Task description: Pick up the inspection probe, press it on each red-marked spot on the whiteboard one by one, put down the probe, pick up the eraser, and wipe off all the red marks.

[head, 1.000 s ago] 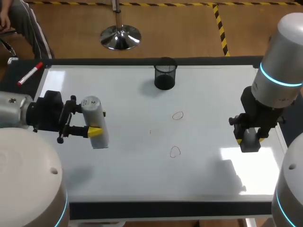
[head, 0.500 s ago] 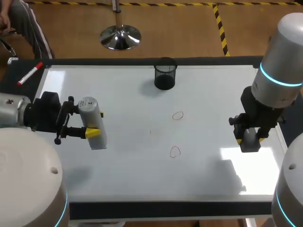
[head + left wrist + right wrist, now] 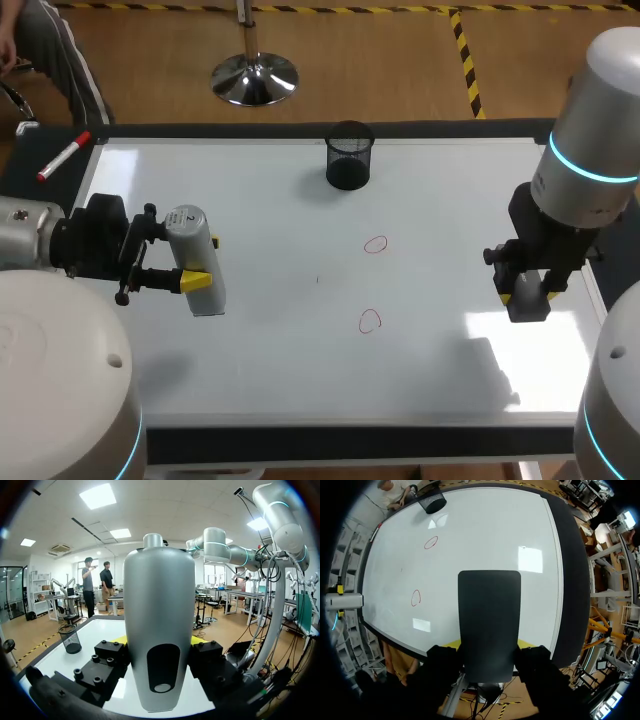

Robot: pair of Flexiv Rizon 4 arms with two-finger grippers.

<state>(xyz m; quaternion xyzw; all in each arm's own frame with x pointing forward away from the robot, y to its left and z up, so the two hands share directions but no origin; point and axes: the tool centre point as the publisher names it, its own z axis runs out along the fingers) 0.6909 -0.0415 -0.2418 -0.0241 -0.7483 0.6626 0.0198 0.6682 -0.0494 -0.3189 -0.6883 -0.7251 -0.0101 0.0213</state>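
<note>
A silver inspection probe (image 3: 192, 228) is held upright above the left part of the whiteboard (image 3: 300, 370), with my left gripper (image 3: 201, 262) shut on it. In the left wrist view the probe (image 3: 159, 605) stands between the fingers of that gripper (image 3: 159, 647). My right gripper (image 3: 524, 292) hangs over the board's right side, shut on a dark eraser (image 3: 530, 303), which also fills the space between the fingers in the right wrist view, eraser (image 3: 489, 615). Two red ring marks, one farther (image 3: 375, 244) and one nearer (image 3: 370, 320), sit mid-board between the arms.
A black mesh cup (image 3: 349, 155) stands at the board's far edge. A red-capped marker (image 3: 63, 157) lies on the dark strip at the far left corner. A tiny dark speck (image 3: 318, 279) sits left of the marks.
My left gripper has drawn back slightly to the left with the probe still in it. The right arm and eraser have not moved.
</note>
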